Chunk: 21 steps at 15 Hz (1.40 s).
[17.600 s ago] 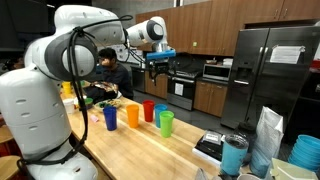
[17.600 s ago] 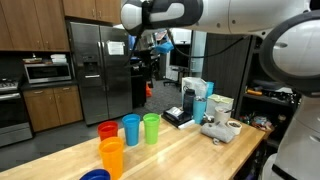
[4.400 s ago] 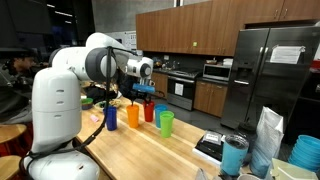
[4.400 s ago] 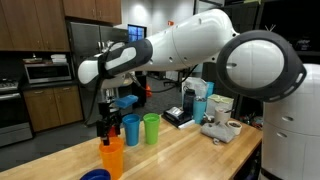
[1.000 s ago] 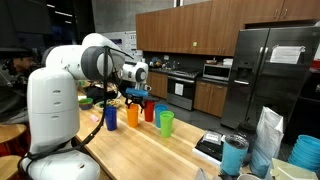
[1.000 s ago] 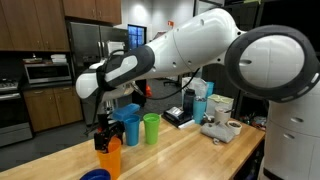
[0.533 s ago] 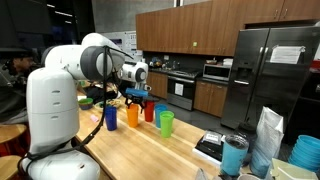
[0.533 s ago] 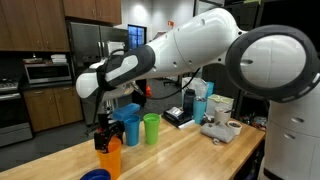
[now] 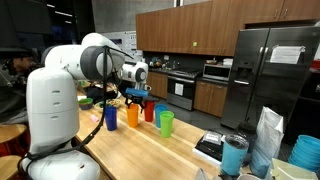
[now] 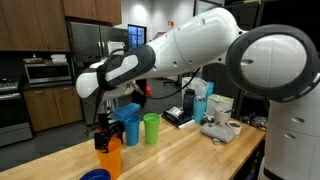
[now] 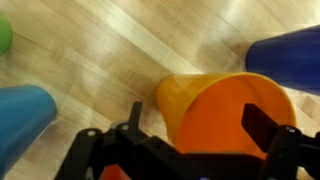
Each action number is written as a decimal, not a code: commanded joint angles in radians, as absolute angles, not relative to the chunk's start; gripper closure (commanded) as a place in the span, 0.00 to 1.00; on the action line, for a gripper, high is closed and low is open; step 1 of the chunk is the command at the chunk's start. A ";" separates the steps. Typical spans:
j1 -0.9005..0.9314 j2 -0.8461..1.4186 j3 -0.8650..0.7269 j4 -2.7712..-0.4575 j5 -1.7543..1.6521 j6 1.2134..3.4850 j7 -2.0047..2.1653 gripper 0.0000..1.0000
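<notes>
Quick status on the cup lineup. In the wrist view the gripper [image 11: 195, 128] is right down at the orange cup [image 11: 225, 105]. The jaws are apart. One of the fingers [image 11: 265, 125] sits over the cup's open mouth, and the other is just outside the wall on the opposite side, so the near rim is between them. We see plenty of gap and nothing pinched, so we'd call it a straddle, not a grip.

The orange cup stands upright on the wooden countertop [image 11: 110, 60], directly under the jaws. That matches an exterior view, where the gripper [image 10: 103, 137] hangs just above the orange cup [image 10: 112, 160].

Around it:
- The light blue cup [image 11: 25, 115] is off to one side of the jaws.
- The dark blue cup [image 11: 290, 45] is off to the other side.
- A sliver of the green cup [image 11: 3, 35] shows further out, past the light blue one.
- None of them touch the fingers.

Our read on progress is that the lining-up and coming-down part looks done. What's left is everything that counts as actually having the cup. There's no squeeze on the wall and no lift, and the base is flat on the wood. We can't tell from these angles how deep the inner finger reaches.
</notes>
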<state>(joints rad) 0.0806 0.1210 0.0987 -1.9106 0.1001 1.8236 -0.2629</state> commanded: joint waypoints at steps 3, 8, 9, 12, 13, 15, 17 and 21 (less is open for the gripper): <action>0.080 0.121 0.100 -1.909 0.100 1.821 -0.262 0.00; 0.080 0.121 0.100 -1.909 0.100 1.821 -0.262 0.00; 0.082 0.108 0.100 -1.918 0.099 1.819 -0.242 0.00; 0.090 0.075 0.101 -1.942 0.086 1.819 -0.174 0.00; 0.095 0.065 0.102 -1.947 0.077 1.818 -0.138 0.00; 0.104 0.049 0.105 -1.953 0.060 1.810 -0.069 0.00; 0.113 0.034 0.110 -1.957 0.043 1.798 0.005 0.00; 0.114 0.063 0.114 -1.931 0.044 1.798 0.010 0.00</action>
<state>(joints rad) 0.1137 0.0623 0.1148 -1.9333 0.0443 1.8002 0.0097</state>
